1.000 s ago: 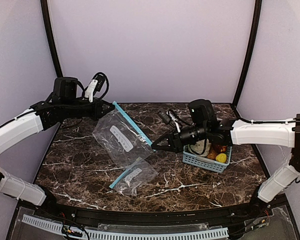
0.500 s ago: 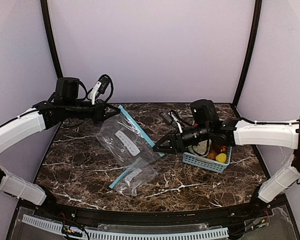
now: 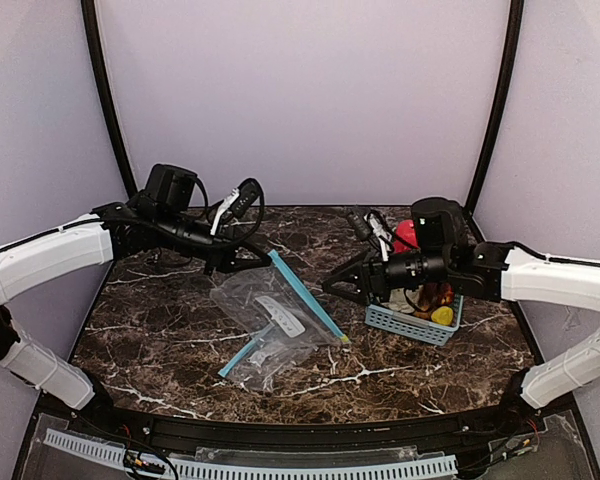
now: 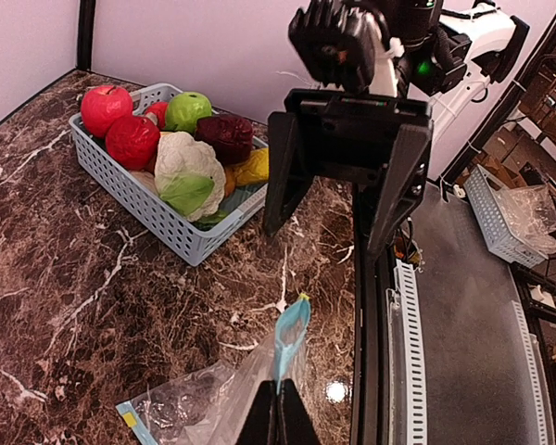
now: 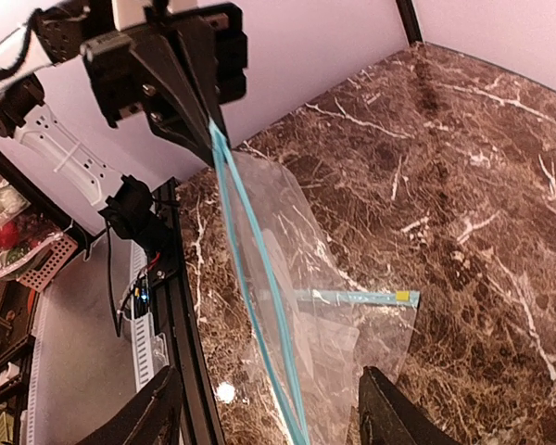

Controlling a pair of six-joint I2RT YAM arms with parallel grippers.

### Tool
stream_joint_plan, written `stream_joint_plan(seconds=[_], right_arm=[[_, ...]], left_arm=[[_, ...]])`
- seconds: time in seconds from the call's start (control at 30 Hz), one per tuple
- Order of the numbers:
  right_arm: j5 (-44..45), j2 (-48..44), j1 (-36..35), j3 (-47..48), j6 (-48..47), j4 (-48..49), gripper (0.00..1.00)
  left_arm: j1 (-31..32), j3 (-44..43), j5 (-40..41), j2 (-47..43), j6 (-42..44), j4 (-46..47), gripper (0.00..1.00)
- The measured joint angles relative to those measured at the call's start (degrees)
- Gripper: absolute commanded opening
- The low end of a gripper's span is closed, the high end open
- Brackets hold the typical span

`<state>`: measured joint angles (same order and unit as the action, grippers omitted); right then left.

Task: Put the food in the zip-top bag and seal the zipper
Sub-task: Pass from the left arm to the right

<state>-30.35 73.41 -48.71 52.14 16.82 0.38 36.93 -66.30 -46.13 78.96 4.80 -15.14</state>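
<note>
My left gripper (image 3: pixel 261 256) is shut on one end of the zip-top bag's blue zipper strip (image 4: pixel 291 336), and the clear zip-top bag (image 3: pixel 268 303) hangs from it down to the table. In the left wrist view the closed fingertips (image 4: pixel 267 419) pinch the strip. The right gripper (image 3: pixel 332 284) stands open at the strip's far end. Its jaws are wide apart on either side of the strip (image 5: pixel 259 306), not touching it. The food (image 4: pixel 187 167) sits in a light-blue basket (image 3: pixel 412 326): red apples (image 4: pixel 107 107), a green apple (image 4: pixel 187 109), cauliflower and yellow pieces (image 3: pixel 442 316).
A second clear bag (image 3: pixel 270 358) with a blue zipper and yellow tab (image 5: pixel 406 297) lies flat on the marble table under the held bag. The basket stands at the right, beneath the right arm. A black rail (image 3: pixel 300 432) runs along the near table edge.
The right gripper has opened, released the bag's zipper end and drawn back slightly right. The left arm has carried the bag rightward and lower, toward the table's centre.
</note>
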Motion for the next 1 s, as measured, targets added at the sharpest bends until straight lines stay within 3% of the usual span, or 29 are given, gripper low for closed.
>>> stream_joint_plan(seconds=[0.43,1.0], right_arm=[[1.2,3.6,0.2,-2.7,0.0,-0.8,0.62],[0.9,7.3,1.7,-2.5,-0.2,-0.4,0.51]], left_arm=[[0.0,0.0,-0.9,0.0,0.6,-0.1,0.01],[0.0,0.0,-0.9,0.0,0.6,-0.1,0.01]])
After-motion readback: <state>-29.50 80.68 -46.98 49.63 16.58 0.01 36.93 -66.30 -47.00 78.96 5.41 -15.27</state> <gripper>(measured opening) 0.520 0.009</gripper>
